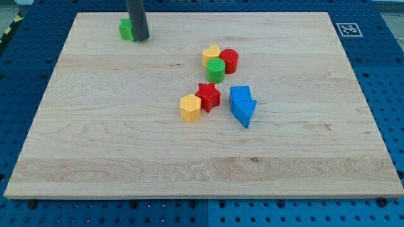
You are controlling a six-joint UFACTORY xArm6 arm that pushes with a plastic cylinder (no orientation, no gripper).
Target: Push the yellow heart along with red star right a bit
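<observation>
Pale wooden worktop (95, 145) sitting on a blue pegboard bench, with a little printed marker tag (346, 29) in the far corner. No gripper on this rig, so nothing to say about spread or pinched; it's just a dark rod, and my tip (140, 39) is parking up near the view's top, touching or nearly touching a small green block (127, 29) just to its left (shape too hidden to call).

The yellow hexagonal plastic block (190, 107) is lying well away from my tip, down toward the view's bottom and off to the right. The red plastic star (208, 96) is touching it on its right side, so the pair is lining up roughly left-to-right. That's the bit that matters, I reckon: my tip is needing to get round to the yellow's left face before shoving right.

Past the star, further right from my tip, a blue cube and a blue triangle are sitting close, so they could get bumped. Above the pair, a yellow block (211, 54), red cylinder (229, 60) and green cylinder (216, 70) are clustering together.
</observation>
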